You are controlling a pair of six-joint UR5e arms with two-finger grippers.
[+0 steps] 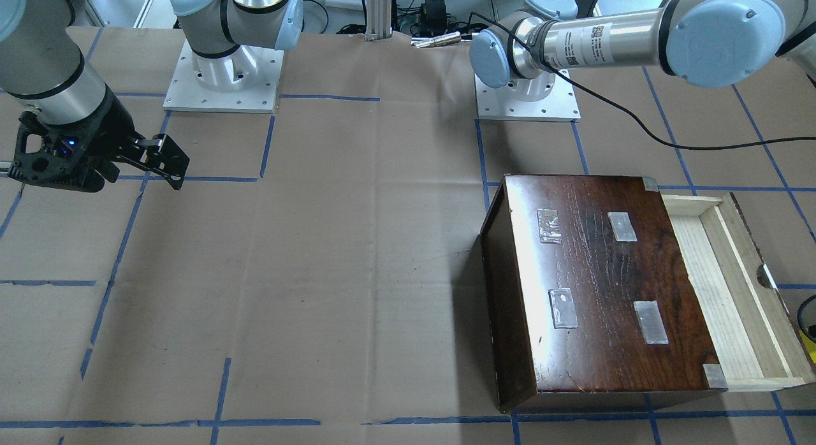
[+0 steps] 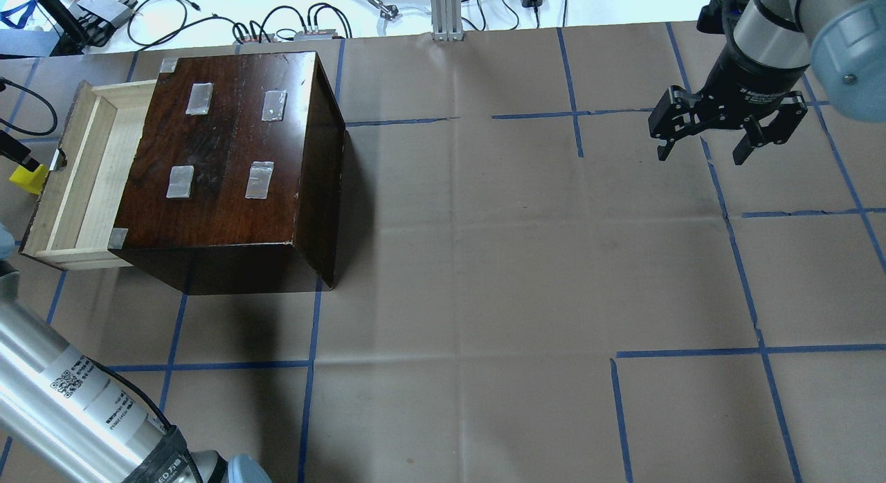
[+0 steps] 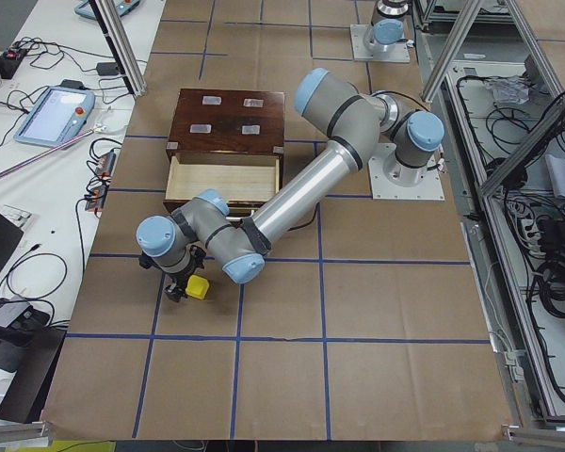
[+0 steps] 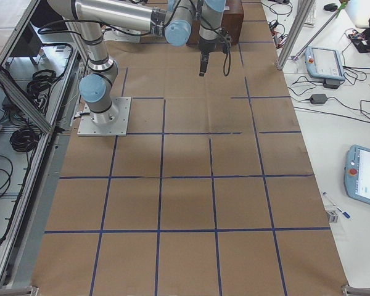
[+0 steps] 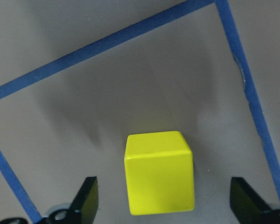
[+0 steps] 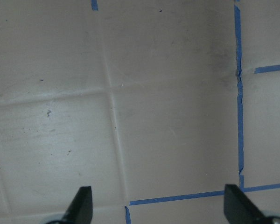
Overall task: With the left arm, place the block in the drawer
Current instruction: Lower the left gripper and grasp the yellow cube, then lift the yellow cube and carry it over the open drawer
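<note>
The cabinet [image 2: 228, 144] sits on the brown-paper counter [image 2: 484, 261] with its drawer [image 2: 76, 171] pulled out on the side away from the right hand [image 2: 702, 149]. A strip of the drawer's pale floor shows between the cabinet's top edge and the notched front panel. The block [image 5: 159, 171] lies flat on the counter out past that front panel, apart from it. The left hand [image 5: 164, 196] hangs over the block with its fingers [image 5: 86, 198] spread apart, a gap on each side of the block's faces and no contact. Blue tape lines [image 5: 107, 42] run behind and beside the block. The right hand hovers well away from the cabinet, fingers also apart.
</note>
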